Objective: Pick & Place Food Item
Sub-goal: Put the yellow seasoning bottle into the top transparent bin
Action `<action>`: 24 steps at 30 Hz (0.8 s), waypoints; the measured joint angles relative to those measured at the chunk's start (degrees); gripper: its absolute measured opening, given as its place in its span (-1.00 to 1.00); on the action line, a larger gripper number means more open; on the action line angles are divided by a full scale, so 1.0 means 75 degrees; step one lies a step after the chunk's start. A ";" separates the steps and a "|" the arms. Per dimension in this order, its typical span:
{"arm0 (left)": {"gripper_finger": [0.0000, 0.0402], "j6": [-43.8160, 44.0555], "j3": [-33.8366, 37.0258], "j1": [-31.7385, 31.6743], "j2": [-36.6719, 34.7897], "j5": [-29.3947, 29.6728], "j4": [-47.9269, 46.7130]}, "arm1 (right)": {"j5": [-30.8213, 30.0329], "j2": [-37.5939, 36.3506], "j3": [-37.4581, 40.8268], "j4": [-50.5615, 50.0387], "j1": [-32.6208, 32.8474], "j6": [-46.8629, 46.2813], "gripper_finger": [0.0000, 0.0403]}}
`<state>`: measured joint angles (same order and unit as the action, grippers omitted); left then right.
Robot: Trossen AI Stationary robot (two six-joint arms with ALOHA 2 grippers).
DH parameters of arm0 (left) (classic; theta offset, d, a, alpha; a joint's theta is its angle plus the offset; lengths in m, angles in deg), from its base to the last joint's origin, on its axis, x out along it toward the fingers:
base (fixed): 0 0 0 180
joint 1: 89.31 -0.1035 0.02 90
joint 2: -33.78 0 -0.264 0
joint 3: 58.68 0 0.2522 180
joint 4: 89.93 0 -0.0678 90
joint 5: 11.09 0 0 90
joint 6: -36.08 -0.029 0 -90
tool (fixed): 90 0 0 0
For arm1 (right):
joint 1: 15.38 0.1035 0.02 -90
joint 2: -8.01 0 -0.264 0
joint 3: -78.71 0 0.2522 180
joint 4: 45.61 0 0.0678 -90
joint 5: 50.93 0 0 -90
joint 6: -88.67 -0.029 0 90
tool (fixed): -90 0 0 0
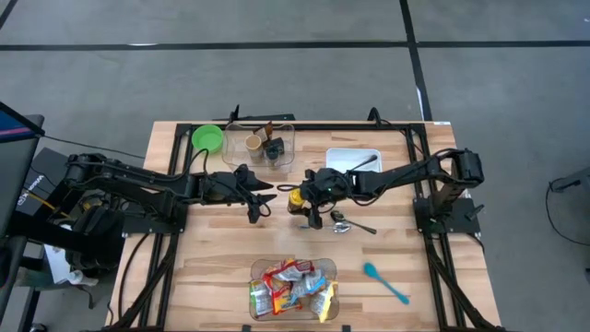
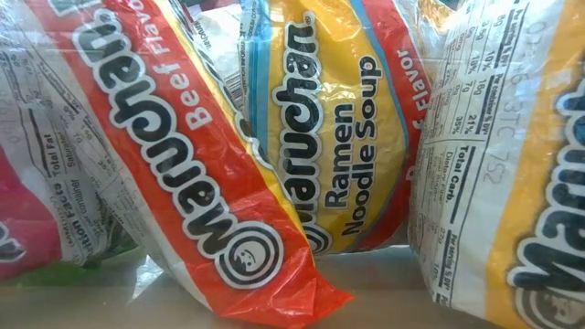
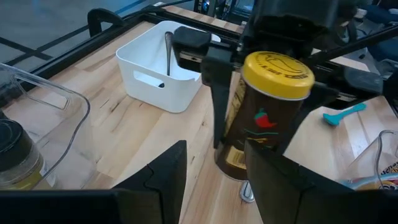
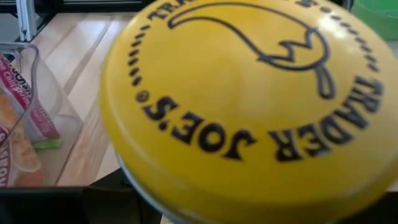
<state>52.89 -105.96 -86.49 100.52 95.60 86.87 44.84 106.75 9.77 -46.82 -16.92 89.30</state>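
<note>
A brown jar with a yellow lid stands upright near the table's middle. Its lid fills the right wrist view. My right gripper reaches in from the table's right and is shut on the jar. My left gripper waits just left of the jar, open, with nothing between its fingers. Whether the jar's base rests on the wood or hangs just above it, I cannot tell. Ramen packets lie in a clear bin at the near edge. My right gripper pinches the jar's body below the lid between its two fingers. One finger lies along the jar's side; the other is mostly hidden behind the jar. The fingers come from the table's right, slanting down. The jar sits roughly upright.
A metal spoon lies just right of the jar. A white bin with a utensil, a clear bin of jars and a green bowl line the far side. A teal spoon lies near right.
</note>
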 joint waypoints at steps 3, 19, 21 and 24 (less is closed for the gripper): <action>-0.23 0.0001 0.0000 0.0000 0.0000 0.0000 0.0000 | 0.0019 -0.0026 0.0000 -0.0113 -0.0035 -0.0001 0.11; -0.23 0.0003 0.0000 -0.0001 0.0000 0.0003 0.0000 | 0.0028 -0.0073 0.0006 -0.0109 -0.0110 -0.0021 0.14; -0.23 0.0001 0.0000 0.0000 0.0000 0.0000 0.0001 | 0.0025 -0.0073 0.0006 -0.0110 -0.0118 -0.0025 0.14; -0.23 0.0003 0.0000 -0.0001 0.0000 0.0000 0.0003 | 0.0025 -0.0071 0.0006 -0.0102 -0.0105 -0.0025 0.13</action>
<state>52.92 -105.96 -86.50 100.52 95.60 86.89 45.02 106.22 9.82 -47.58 -17.71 89.12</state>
